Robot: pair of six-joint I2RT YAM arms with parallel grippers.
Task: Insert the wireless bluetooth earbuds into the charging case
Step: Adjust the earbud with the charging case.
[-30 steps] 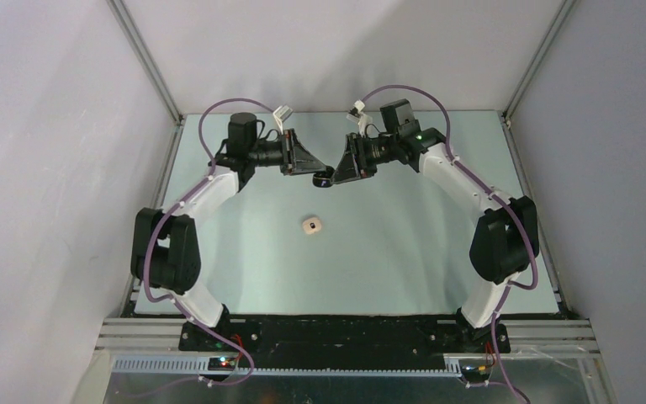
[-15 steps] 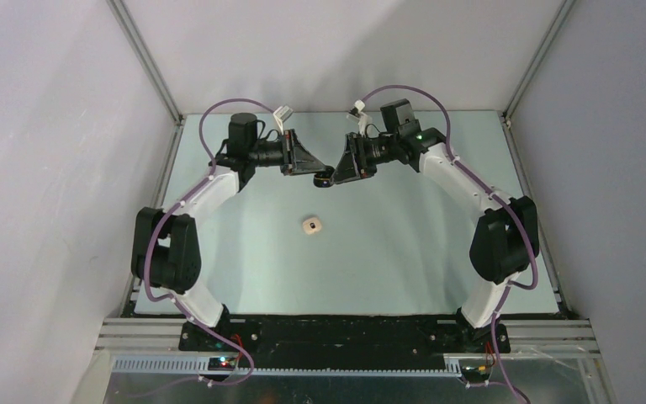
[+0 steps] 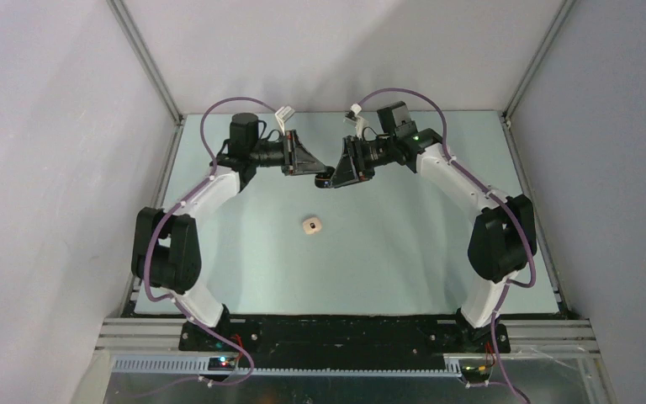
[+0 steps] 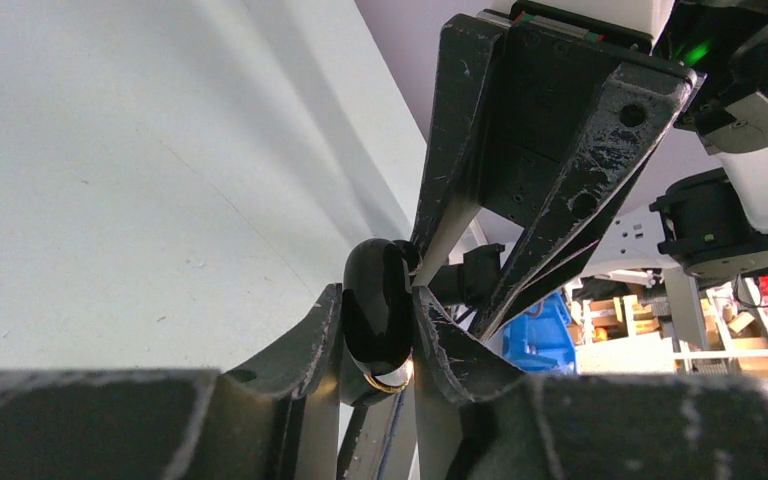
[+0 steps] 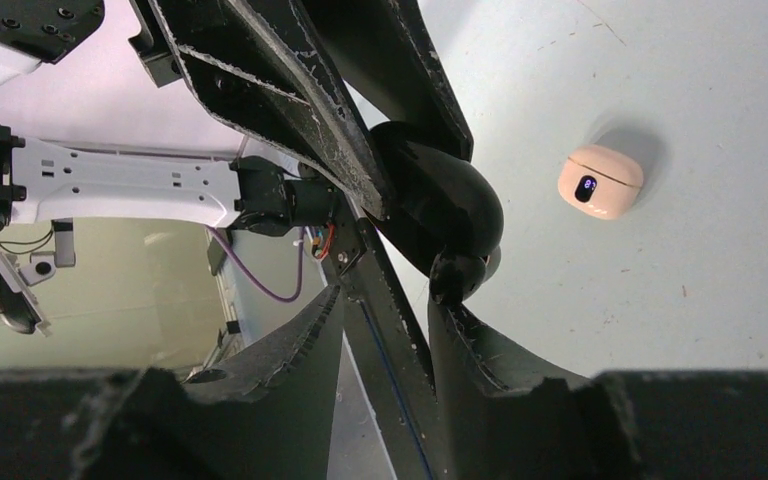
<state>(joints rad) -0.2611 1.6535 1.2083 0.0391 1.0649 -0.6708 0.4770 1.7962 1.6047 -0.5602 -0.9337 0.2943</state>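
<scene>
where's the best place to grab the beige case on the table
Pinch its two opposite sides at mid-height, coming straight down: the beige case lies closed on the table, a low rounded pebble with nothing touching it.

High overview; close, opposed wrist views of black case (image 4: 375, 310).

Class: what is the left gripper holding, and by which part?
The left gripper clamps the black charging case by its two opposite faces, its rounded end sticking out past the fingertips.
</scene>
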